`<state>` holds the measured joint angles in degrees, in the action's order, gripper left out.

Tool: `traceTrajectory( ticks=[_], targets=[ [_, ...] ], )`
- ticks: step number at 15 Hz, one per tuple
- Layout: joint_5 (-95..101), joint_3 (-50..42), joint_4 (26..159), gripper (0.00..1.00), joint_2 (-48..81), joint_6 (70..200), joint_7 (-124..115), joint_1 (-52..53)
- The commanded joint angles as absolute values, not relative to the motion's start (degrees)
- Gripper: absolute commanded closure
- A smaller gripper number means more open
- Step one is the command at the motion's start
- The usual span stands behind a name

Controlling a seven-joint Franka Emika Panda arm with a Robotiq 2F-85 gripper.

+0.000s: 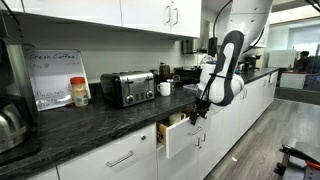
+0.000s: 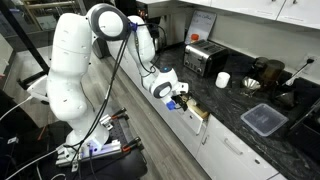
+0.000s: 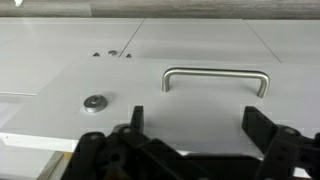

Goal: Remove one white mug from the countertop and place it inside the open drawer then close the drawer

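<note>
A white mug [image 1: 165,88] stands on the dark countertop [image 1: 90,122] next to the toaster; it also shows in an exterior view [image 2: 223,80]. The white drawer [image 1: 178,133] below the countertop is partly open in both exterior views [image 2: 194,113]; its inside is too small to make out. My gripper [image 1: 199,110] hangs in front of the drawer, also seen in an exterior view [image 2: 177,101]. In the wrist view the gripper [image 3: 195,125] is open and empty, facing the white drawer front [image 3: 110,85] just below its silver bar handle [image 3: 215,74].
A silver toaster [image 1: 127,88], a jar [image 1: 79,92], a sign board [image 1: 57,75] and a kettle [image 1: 10,125] stand on the countertop. A clear plastic container [image 2: 262,118] lies on it further along. White wall cabinets [image 1: 150,12] hang overhead.
</note>
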<state>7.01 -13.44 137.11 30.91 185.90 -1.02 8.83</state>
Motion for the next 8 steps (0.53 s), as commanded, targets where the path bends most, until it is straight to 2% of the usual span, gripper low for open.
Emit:
traceTrajectory(
  ticks=[1, 8],
  targets=[
    [4.9, -12.7, 135.1, 0.00, 33.3, 188.6, 0.1, 8.2],
    [3.3, -10.9, 133.0, 0.00, 35.1, 190.0, 0.1, 6.6]
  ],
)
